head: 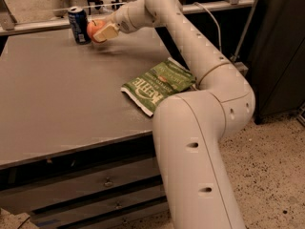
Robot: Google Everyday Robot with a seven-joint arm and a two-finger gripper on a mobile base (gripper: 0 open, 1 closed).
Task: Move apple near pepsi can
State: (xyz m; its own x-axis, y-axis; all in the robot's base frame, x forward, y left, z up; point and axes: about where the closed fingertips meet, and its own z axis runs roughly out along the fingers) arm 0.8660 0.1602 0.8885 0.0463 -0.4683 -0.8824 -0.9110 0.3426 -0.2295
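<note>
The pepsi can [78, 25], dark blue with a silver top, stands upright at the far left of the grey table [57, 94]. The red-orange apple [94, 29] is just right of the can, right up against it. My gripper [101, 32] is at the far end of the long white arm and is letting go of the apple, with a cream finger [109, 31] across its right side.
A green chip bag [157, 86] lies flat near the table's right edge, next to my arm's elbow. A rail runs along the back of the table. Drawers sit under the front edge. Speckled floor lies to the right.
</note>
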